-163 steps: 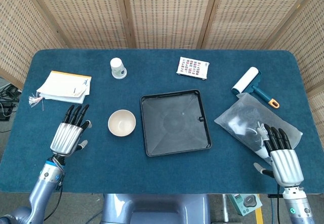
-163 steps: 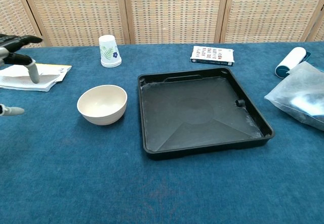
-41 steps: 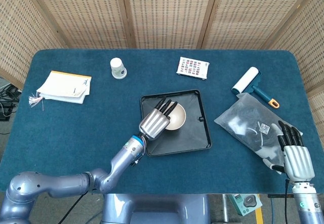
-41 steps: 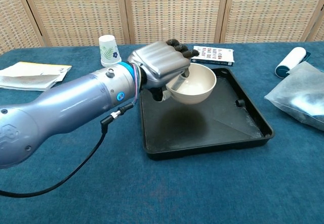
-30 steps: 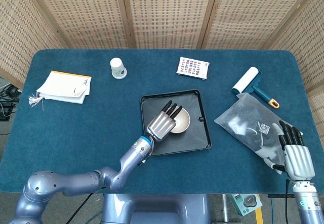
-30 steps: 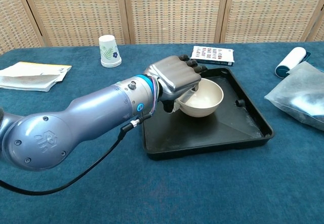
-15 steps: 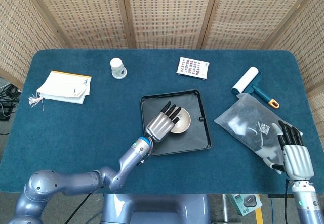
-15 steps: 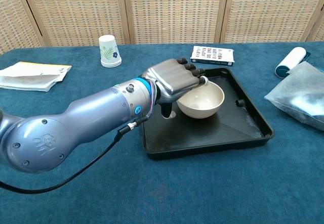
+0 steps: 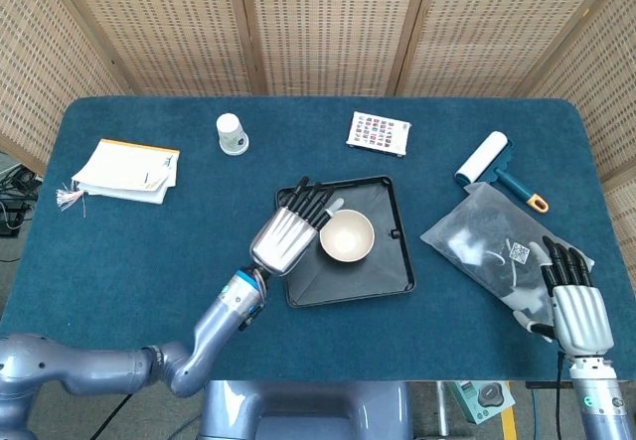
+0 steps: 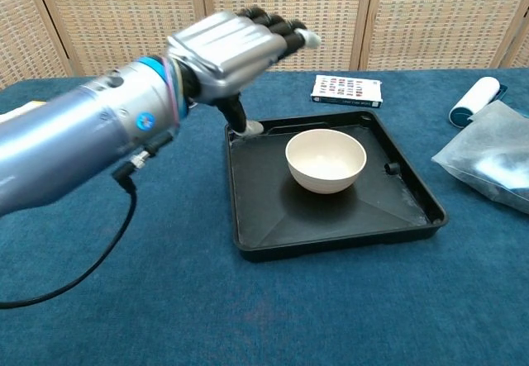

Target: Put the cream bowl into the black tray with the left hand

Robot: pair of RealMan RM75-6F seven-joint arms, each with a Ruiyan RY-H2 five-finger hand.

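The cream bowl (image 9: 347, 235) (image 10: 326, 160) stands upright inside the black tray (image 9: 381, 283) (image 10: 281, 225), near its middle. My left hand (image 9: 288, 228) (image 10: 228, 45) hovers above the tray's left rim, raised clear of the bowl, fingers spread and holding nothing. My right hand (image 9: 574, 304) hovers above the table's near right, by a clear plastic bag, fingers extended and empty; the chest view does not show it.
A paper cup (image 9: 232, 134) and a notepad (image 9: 127, 170) lie at the back left. A small patterned box (image 9: 379, 133) (image 10: 347, 90) sits behind the tray. A lint roller (image 9: 493, 165) and a plastic bag (image 9: 497, 244) occupy the right side.
My left hand has let go of the bowl, lifted and drawn back to the left. The bowl stays resting in the tray. The right hand has barely moved.
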